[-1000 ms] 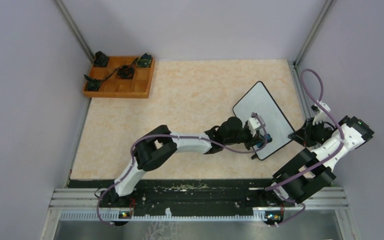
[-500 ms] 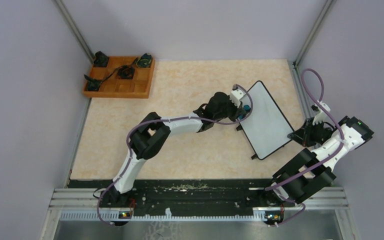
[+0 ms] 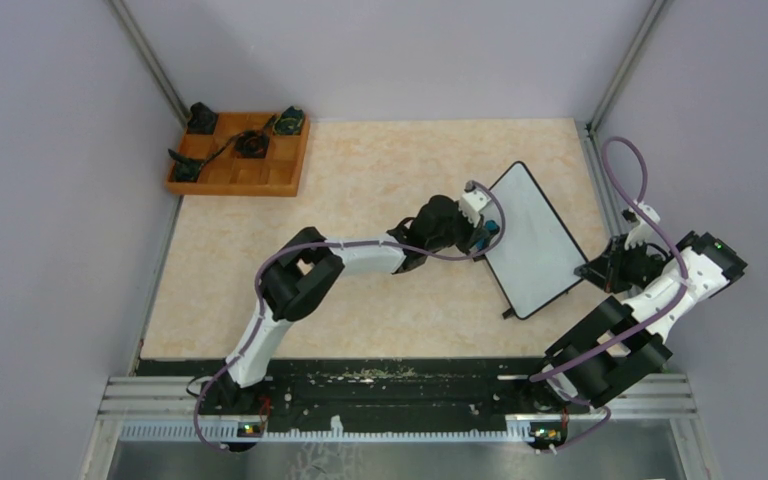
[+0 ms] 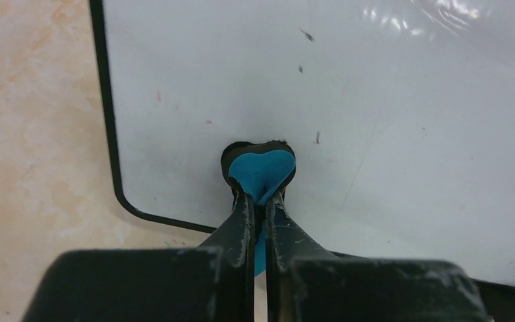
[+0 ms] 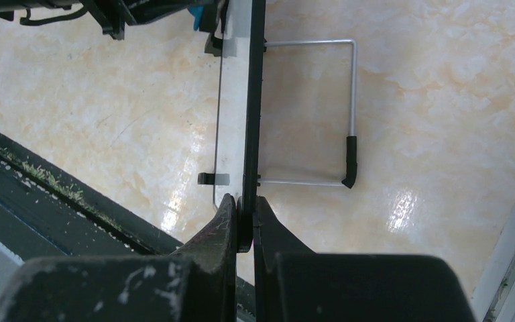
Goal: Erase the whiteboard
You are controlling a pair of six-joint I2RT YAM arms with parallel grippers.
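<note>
The whiteboard (image 3: 535,238) stands tilted on the table at the right, white with a thin black frame. In the left wrist view its face (image 4: 375,100) is white with only a few faint specks. My left gripper (image 3: 487,234) is shut on a small blue eraser (image 4: 261,173) and presses it against the board near its lower left corner. My right gripper (image 3: 600,272) is shut on the board's edge (image 5: 249,134) and holds it. A wire stand (image 5: 349,114) shows behind the board.
A wooden tray (image 3: 240,155) with several dark small parts sits at the far left. Grey walls close in the table on three sides. A black rail (image 3: 400,370) runs along the near edge.
My left gripper with the eraser swept from the board's near right part up to its left edge, then came back a little lower. The right arm and board stayed still.
</note>
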